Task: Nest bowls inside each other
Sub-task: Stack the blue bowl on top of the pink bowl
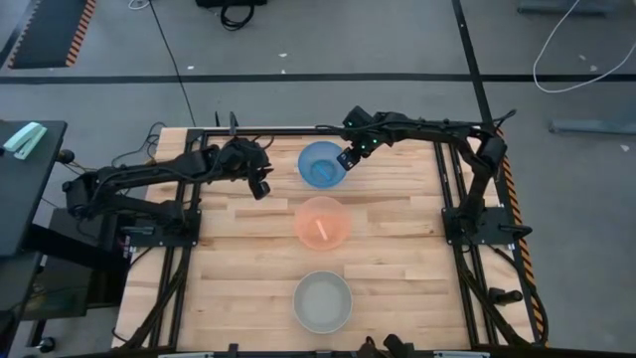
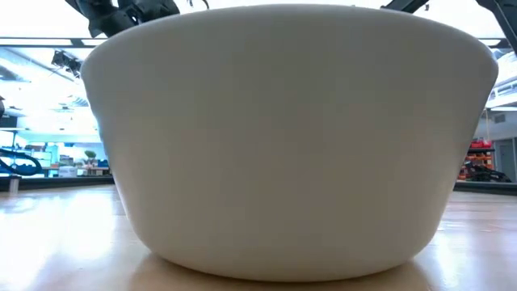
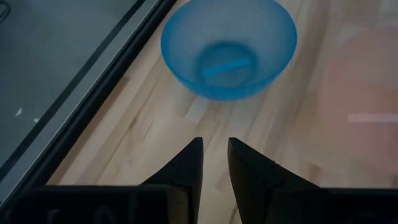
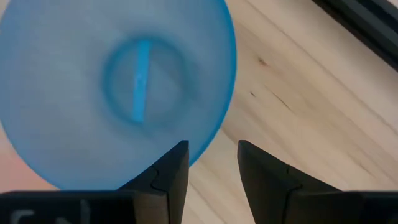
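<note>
Three bowls stand on their bases in a row down the table's middle. The blue bowl (image 1: 322, 164) (image 3: 229, 46) (image 4: 112, 81) is farthest, the salmon-orange bowl (image 1: 322, 223) (image 3: 367, 93) is in the middle, and the grey-green bowl (image 1: 322, 302) is nearest and fills the low view (image 2: 291, 137). My right gripper (image 1: 346, 159) (image 4: 211, 149) is open above the blue bowl's right rim, one finger over the inside and one outside, touching nothing that I can see. My left gripper (image 1: 262, 189) (image 3: 214, 146) hovers left of the blue bowl, open by a narrow gap and holding nothing.
A black metal frame (image 1: 248, 130) runs along the table's far edge and down both sides, close behind the blue bowl. Bare wood (image 1: 397, 249) lies on either side of the bowl row. A small stick-like piece lies inside the blue bowl and another inside the orange bowl.
</note>
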`<state>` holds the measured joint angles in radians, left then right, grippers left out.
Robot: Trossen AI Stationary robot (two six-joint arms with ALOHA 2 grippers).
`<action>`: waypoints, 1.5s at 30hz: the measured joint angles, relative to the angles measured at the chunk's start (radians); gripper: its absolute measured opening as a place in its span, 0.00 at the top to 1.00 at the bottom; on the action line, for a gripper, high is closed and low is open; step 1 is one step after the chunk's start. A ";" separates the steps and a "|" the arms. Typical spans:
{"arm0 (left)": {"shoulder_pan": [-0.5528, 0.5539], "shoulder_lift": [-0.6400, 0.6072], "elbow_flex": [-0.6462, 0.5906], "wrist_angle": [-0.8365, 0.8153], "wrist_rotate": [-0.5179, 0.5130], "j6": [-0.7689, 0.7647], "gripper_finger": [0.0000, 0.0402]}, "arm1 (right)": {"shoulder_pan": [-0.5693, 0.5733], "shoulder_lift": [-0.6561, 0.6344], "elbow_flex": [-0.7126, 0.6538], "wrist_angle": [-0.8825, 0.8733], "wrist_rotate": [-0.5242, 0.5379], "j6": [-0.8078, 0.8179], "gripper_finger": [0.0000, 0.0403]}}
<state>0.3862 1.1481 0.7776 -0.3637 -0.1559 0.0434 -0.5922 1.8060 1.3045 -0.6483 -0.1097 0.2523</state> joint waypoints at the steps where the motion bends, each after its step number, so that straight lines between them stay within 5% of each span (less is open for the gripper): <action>1: 0.000 0.000 0.000 0.000 0.000 -0.004 0.80 | 0.002 0.006 0.000 0.001 -0.003 0.002 0.64; 16: 0.001 -0.001 0.000 0.000 0.003 -0.017 0.79 | 0.012 0.080 0.000 0.075 0.015 0.065 0.65; 27: 0.001 -0.001 0.000 -0.001 0.002 -0.039 0.82 | -0.003 0.089 0.000 0.077 0.045 0.110 0.95; 33: 0.001 -0.001 0.000 -0.014 0.002 -0.040 0.81 | -0.002 0.076 -0.001 0.062 0.052 0.095 0.96; 45: 0.016 -0.001 0.000 -0.070 0.000 -0.041 0.82 | 0.130 0.043 0.256 -0.260 0.146 0.032 0.99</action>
<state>0.4018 1.1469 0.7776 -0.4333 -0.1564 0.0025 -0.4622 1.8494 1.5606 -0.9085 0.0362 0.2848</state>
